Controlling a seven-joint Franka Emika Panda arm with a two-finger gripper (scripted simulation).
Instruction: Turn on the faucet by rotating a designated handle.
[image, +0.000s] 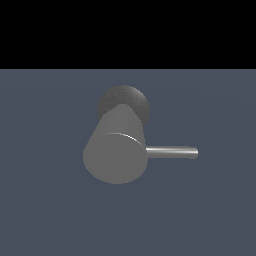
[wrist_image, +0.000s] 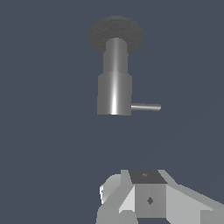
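Observation:
The faucet is a thick matte grey cylinder with its flat round end face toward the exterior view, standing on a darker round base. The handle is a thin shiny rod sticking out sideways toward the exterior view's right. In the wrist view the faucet, its base and the handle show ahead of the camera. A white and grey blocky part of my gripper shows at the frame's edge, well apart from the faucet. Its jaws are not distinguishable. The gripper is out of the exterior view.
The faucet stands on a flat blue-grey floor. A black background lies beyond the floor's far edge.

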